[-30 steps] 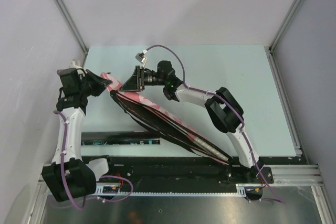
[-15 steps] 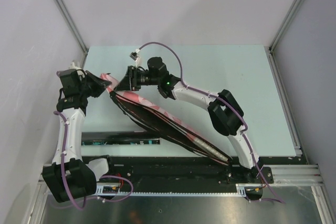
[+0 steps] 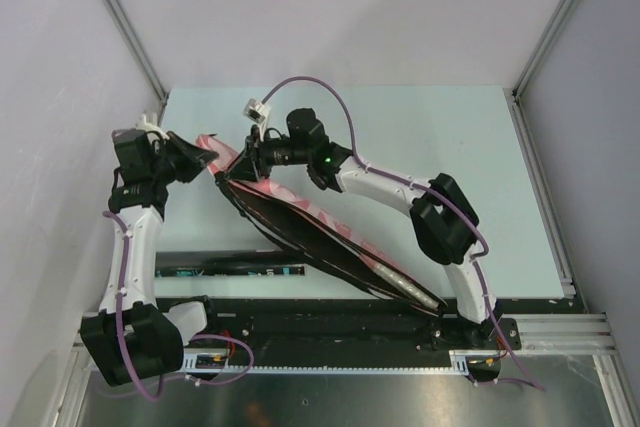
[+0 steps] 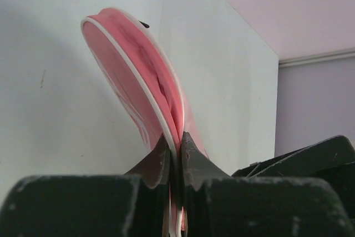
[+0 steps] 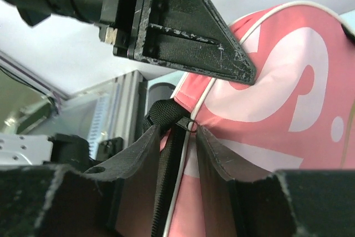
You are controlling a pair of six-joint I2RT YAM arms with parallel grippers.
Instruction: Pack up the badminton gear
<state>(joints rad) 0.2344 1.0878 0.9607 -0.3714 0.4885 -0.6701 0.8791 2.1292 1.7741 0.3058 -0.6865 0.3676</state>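
The pink bag (image 3: pixel 290 197) lettered "SPORT" lies slantwise on the table, from the far left to the near middle. Its dark open side faces up, and a pale handle (image 3: pixel 400 285) shows at its near end. My left gripper (image 3: pixel 205 159) is shut on the bag's white-piped rim (image 4: pixel 127 65) at the far tip, fingertips (image 4: pixel 176 137) pinched together on it. My right gripper (image 3: pixel 238 162) sits right beside the left one. Its jaws (image 5: pixel 176 129) are part open around the black zip tape and piping of the bag (image 5: pixel 277 92), with the zip pull (image 5: pixel 191 125) at their tips. The rackets' heads are hidden.
A long black tube (image 3: pixel 230 267) lies along the table's near edge, below the bag. The left gripper's finger (image 5: pixel 211 48) hangs close above my right jaws. Grey walls stand close on the left and behind the table (image 3: pixel 450 147).
My right gripper has turned in place, still close to the left gripper. The left gripper has kept its hold and barely moved.
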